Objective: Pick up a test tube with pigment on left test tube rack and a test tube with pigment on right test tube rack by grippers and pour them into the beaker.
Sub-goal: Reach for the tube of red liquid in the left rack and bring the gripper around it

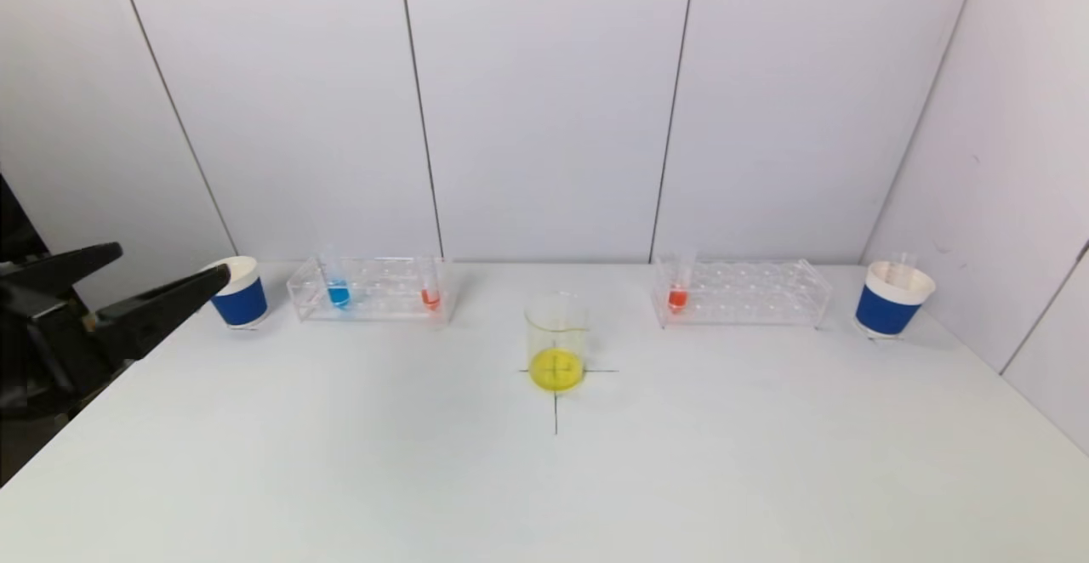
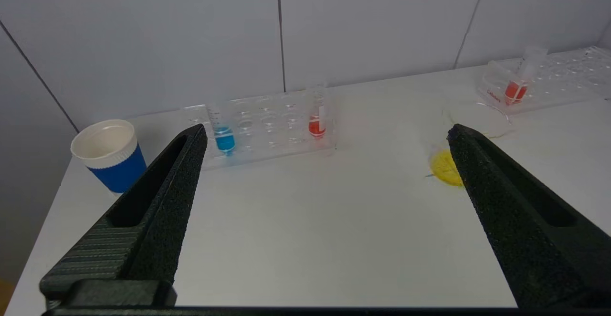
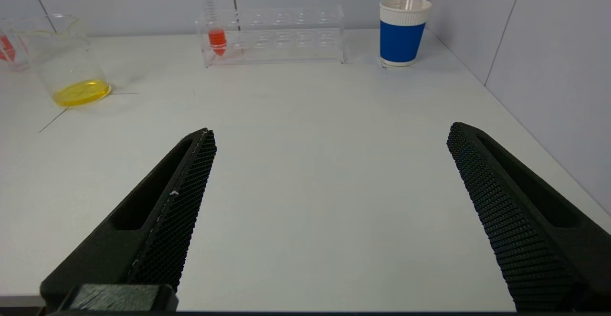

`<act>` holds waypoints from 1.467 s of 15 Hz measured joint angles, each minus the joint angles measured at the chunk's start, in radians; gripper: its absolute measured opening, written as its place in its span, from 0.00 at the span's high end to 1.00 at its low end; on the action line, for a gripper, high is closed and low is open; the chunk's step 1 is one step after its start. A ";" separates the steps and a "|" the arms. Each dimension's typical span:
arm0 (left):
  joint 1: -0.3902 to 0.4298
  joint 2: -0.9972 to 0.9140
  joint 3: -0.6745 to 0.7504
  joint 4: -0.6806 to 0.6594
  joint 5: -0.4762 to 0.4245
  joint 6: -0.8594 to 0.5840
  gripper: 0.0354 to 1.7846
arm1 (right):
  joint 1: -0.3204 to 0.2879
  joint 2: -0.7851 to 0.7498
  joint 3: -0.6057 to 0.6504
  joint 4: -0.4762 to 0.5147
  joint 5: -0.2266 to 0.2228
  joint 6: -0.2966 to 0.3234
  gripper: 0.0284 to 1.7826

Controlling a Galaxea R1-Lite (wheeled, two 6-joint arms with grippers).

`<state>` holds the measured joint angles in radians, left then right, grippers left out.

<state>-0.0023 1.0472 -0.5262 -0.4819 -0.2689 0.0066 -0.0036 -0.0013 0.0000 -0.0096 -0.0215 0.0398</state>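
Note:
The left test tube rack (image 1: 374,289) of clear plastic stands at the back left and holds a tube with blue pigment (image 1: 339,292) and a tube with orange pigment (image 1: 430,296). The right test tube rack (image 1: 740,292) holds one orange tube (image 1: 677,297). Between them, nearer to me, stands the glass beaker (image 1: 557,342) with yellow liquid, on a black cross. My left gripper (image 1: 166,278) hovers open at the table's left edge, well short of the left rack (image 2: 262,127). My right gripper (image 3: 329,137) is open above bare table, far from its rack (image 3: 274,34); the head view does not show it.
A blue-and-white paper cup (image 1: 238,292) stands left of the left rack, just behind my left fingertip. A second such cup (image 1: 893,299) with a clear stick in it stands right of the right rack. White wall panels close the back and right side.

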 joint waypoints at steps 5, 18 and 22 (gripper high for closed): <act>-0.026 0.302 -0.004 -0.273 0.100 0.005 0.01 | 0.000 0.000 0.000 0.000 0.000 0.000 0.01; -0.230 0.824 -0.023 -0.823 0.319 -0.001 0.01 | 0.000 0.000 0.000 0.000 0.000 0.000 0.01; -0.235 0.940 -0.024 -0.924 0.285 -0.001 0.01 | 0.000 0.000 0.000 0.000 0.000 0.000 0.01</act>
<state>-0.2370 1.9872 -0.5498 -1.4055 0.0162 0.0053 -0.0032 -0.0013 0.0000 -0.0091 -0.0211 0.0394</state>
